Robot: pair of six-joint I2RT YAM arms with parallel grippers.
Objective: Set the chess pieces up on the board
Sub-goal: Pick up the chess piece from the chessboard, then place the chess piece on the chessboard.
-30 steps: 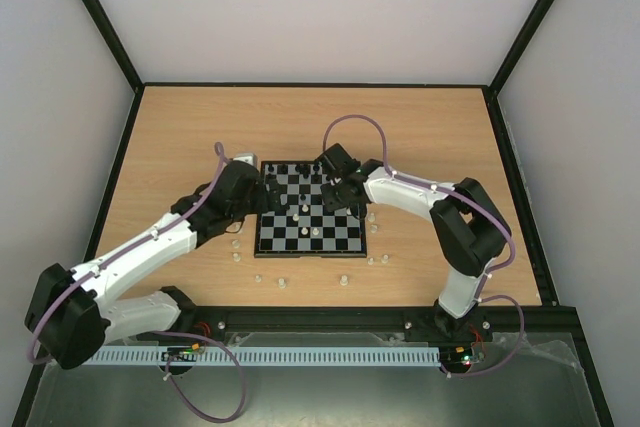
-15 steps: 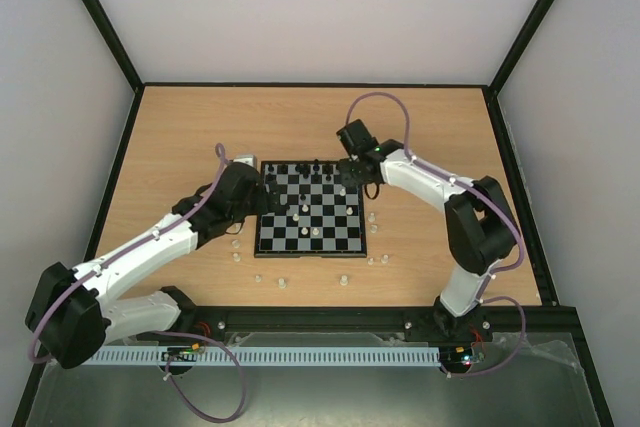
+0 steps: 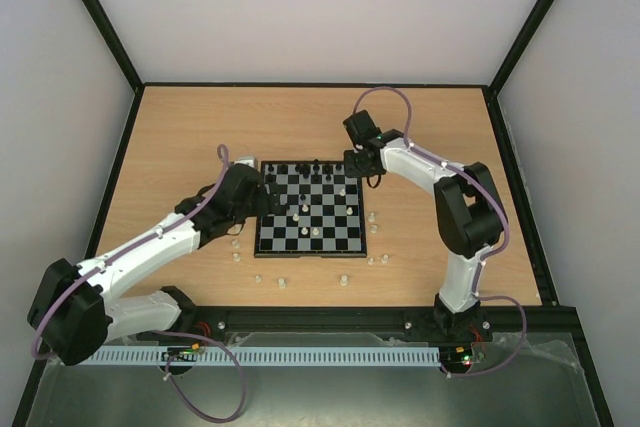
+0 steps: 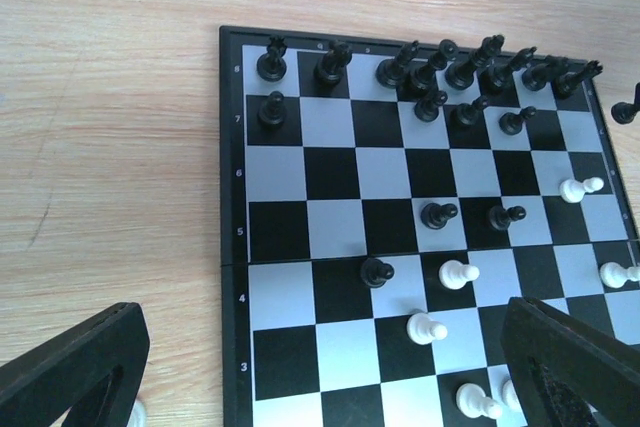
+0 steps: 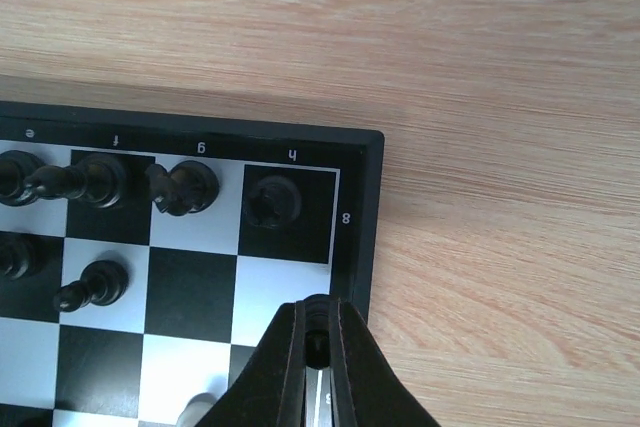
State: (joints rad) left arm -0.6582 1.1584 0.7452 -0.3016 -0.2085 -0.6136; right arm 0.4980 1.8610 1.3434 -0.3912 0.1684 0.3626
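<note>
The board (image 3: 275, 238) lies mid-table, with black chess pieces (image 3: 318, 164) along its far rows and white ones (image 3: 316, 232) scattered nearer. My right gripper (image 3: 358, 169) hovers at the board's far right corner, shut on a small black piece (image 5: 318, 309) above the rim (image 5: 360, 209), one square below the black rook (image 5: 273, 201). At the board's left edge my left gripper (image 3: 262, 193) stands open. Its wide-apart fingers (image 4: 80, 367) frame the board's lower ranks (image 4: 232, 197), with nothing gripped. Black men (image 4: 440, 65) fill the top rows there, and white pawns (image 4: 455, 273) stand lower.
Loose whitish pieces stand on the wooden table off the board: two near the front (image 3: 282, 282) (image 3: 345, 280), some at the right (image 3: 372, 218) (image 3: 378, 259) and a few at the left front (image 3: 237, 256). Black frame rails border the table.
My right gripper has swung from over the board's middle right out to its far right corner, staying shut. The left arm has barely moved.
</note>
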